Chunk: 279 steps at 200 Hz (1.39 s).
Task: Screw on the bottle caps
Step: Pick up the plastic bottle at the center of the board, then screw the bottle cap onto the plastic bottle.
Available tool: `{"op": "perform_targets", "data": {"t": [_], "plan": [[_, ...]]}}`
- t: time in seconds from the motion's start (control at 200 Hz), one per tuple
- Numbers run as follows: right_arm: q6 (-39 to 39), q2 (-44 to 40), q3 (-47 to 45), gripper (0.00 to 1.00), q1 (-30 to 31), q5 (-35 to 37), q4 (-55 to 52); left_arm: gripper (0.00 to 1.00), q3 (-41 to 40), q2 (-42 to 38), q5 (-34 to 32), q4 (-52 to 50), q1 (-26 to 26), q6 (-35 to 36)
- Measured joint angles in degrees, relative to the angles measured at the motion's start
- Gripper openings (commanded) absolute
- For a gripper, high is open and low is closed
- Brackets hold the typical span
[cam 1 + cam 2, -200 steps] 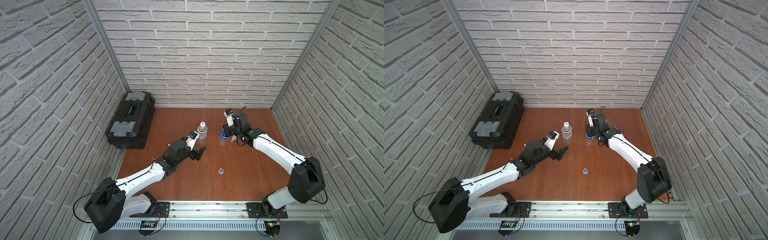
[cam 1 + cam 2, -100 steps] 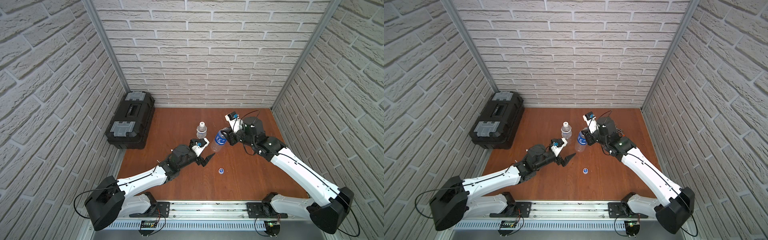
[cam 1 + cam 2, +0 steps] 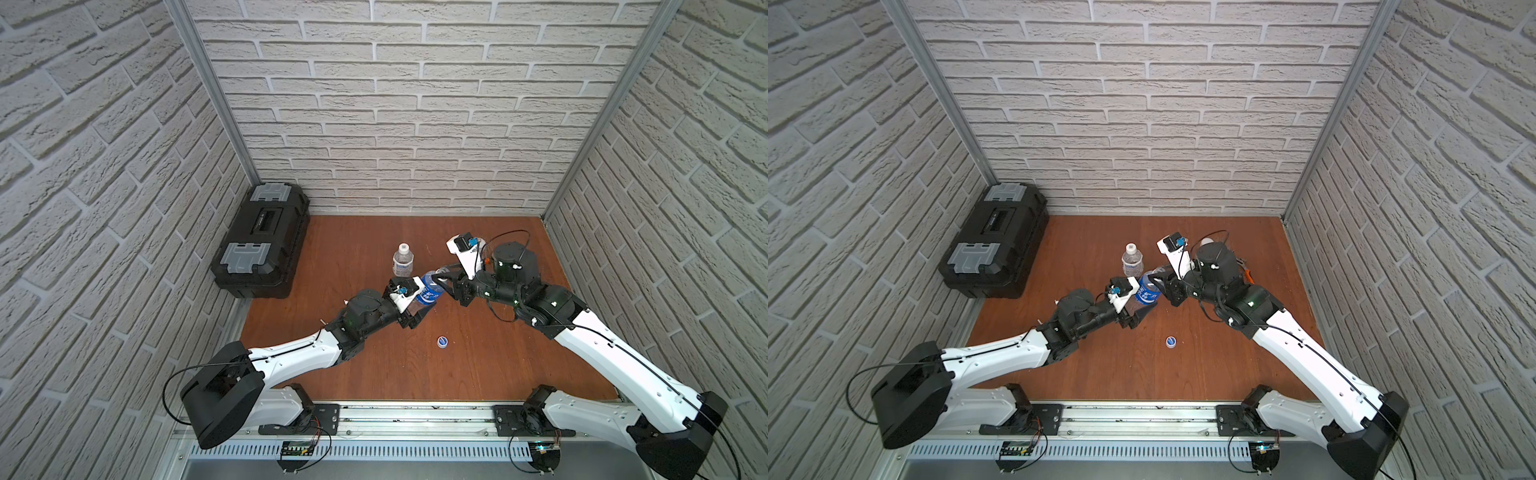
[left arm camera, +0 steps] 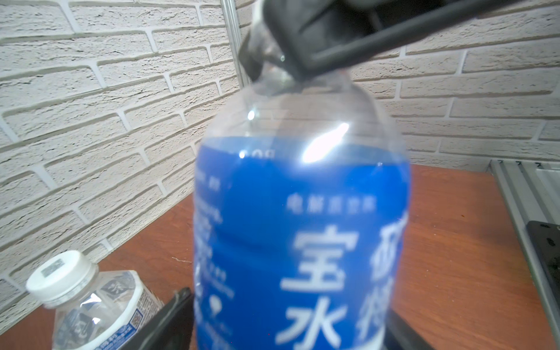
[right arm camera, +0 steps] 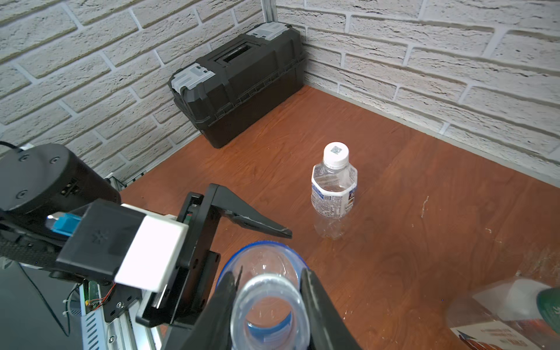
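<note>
Standing right of the toolbox (image 3: pixel 262 245), the white bottle (image 3: pixel 402 264) wears its white cap (image 3: pixel 404 248). Left jaws straddle the tilted blue bottle (image 3: pixel 430 293), clear with a blue label; whether they clench it I cannot tell. Right jaws grasp its open neck. Blue cap (image 3: pixel 442 341) lies apart on the table (image 3: pixel 478 374), nearer the robot.

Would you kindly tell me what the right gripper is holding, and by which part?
The right gripper holds the uncapped blue-labelled bottle by its neck, just below the open mouth.
</note>
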Motion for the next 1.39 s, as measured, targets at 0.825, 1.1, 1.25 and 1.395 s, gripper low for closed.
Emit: {"op": "perform_targets", "data": {"t": [0.825, 1.1, 1.25, 1.395], "plan": [[3.9, 1.9, -0.3, 0.59, 0.7, -1.2, 0.9, 0.61, -3.0, -2.6, -0.5, 0.9, 0.2, 1.0], [3.3, 0.5, 2.6, 0.67, 0.7, 6.9, -10.6, 0.60, -11.2, -5.0, -2.0, -1.0, 5.6, -0.3], [5.8, 2.9, 1.6, 0.63, 1.1, 11.2, -18.7, 0.61, -14.5, -10.3, -2.8, -3.7, 8.0, -0.9], [10.3, 9.7, -4.9, 0.62, 3.9, 14.4, -21.6, 0.61, -14.9, -15.1, -3.0, -5.0, 9.1, -1.0]]}}
